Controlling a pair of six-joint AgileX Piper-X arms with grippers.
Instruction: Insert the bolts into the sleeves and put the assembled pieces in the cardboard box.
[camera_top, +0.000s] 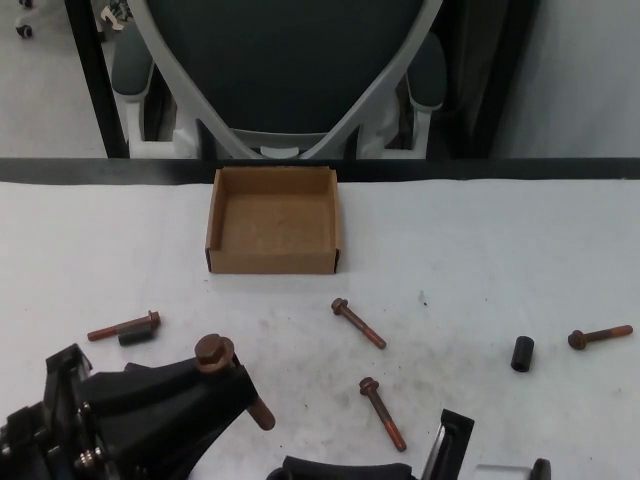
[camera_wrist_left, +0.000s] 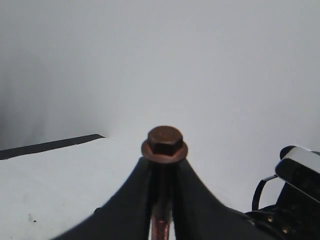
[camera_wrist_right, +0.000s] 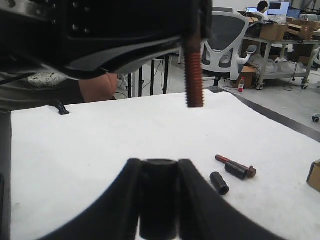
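Centring the left pincer's (camera_wrist_left: 162, 172) clamped bolt (camera_wrist_left: 164, 144) over the sleeve (camera_wrist_right: 159, 200) gripped in the right pincer (camera_wrist_right: 159, 167), by the worktop's (camera_top: 480, 240) near edge, matters before lowering straight.

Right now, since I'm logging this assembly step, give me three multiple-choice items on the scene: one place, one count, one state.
1. Where on the bench is the cardboard box? A) near edge B) far edge, mid-width C) right corner
2. How many bolts lie loose on the bench? A) two B) four C) six
3. The left gripper is: A) open, empty B) shut on a sleeve C) shut on a bolt

Key: 1 B, it sits far from both arms. 2 B, four lie scattered there. 3 C, its jaws clamp the shank below the head.
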